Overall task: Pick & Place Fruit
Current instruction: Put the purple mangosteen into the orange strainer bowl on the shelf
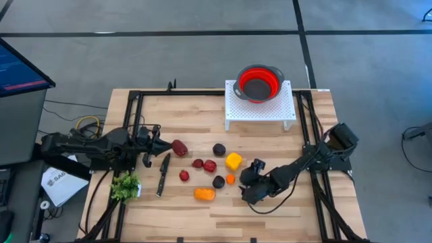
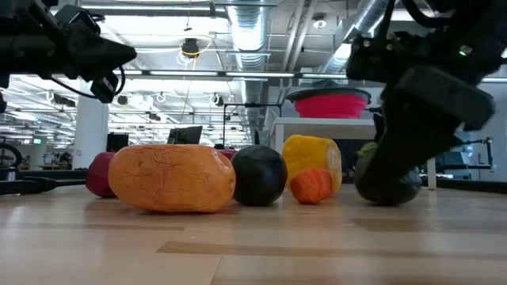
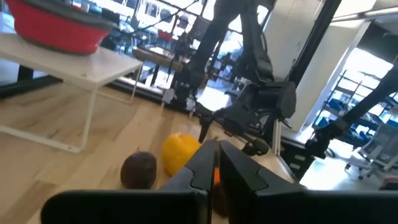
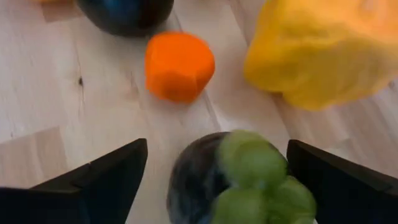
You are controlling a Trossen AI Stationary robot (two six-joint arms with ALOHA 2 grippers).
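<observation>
The right wrist view shows what the high view hides under the right gripper (image 4: 214, 171): a dark rounded toy fruit topped with pale green lobes (image 4: 239, 180) sitting on the wooden table (image 4: 56, 93) between the fingers (image 4: 106, 174), which are spread wide and clear of it on both sides. Just beyond lie a small orange toy fruit (image 4: 179, 65) and a large yellow toy fruit (image 4: 317, 50). In the low view the same dark fruit (image 2: 384, 184) rests on the table under the gripper, and a long orange toy fruit (image 2: 170, 178) lies on its side, long axis across the picture. The left gripper (image 1: 156, 140) hovers beside a red toy fruit (image 1: 179, 147), fingers pressed together, empty.
</observation>
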